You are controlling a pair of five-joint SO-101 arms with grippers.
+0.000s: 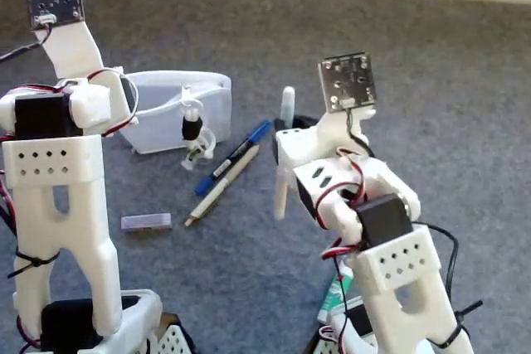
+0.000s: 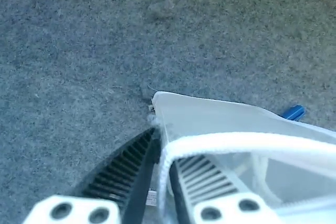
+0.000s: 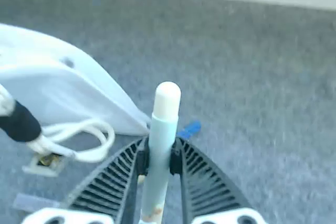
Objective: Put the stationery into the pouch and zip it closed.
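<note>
The right gripper (image 3: pixel 159 153) is clamped narrow on a pale pen (image 3: pixel 163 124), which stands upright between its fingers with the white cap well above them and the rest of the barrel hanging below. The left gripper (image 2: pixel 160 142) is pinched shut on the edge of the pouch (image 2: pixel 220 119), at one end of its rim. The pouch rests on the grey surface (image 1: pixel 415 80) and stretches from that gripper towards the right one. A white cord (image 1: pixel 192 134) with a black bead trails from the end of the pouch nearer the right gripper. Between the two grippers, just past that end, a blue pen (image 1: pixel 241 151) and a tan pen (image 1: pixel 222 186) lie side by side on the surface, touching or nearly so. A grey block (image 1: pixel 146 222) lies flat and apart from them, nearer the left arm's base.
</note>
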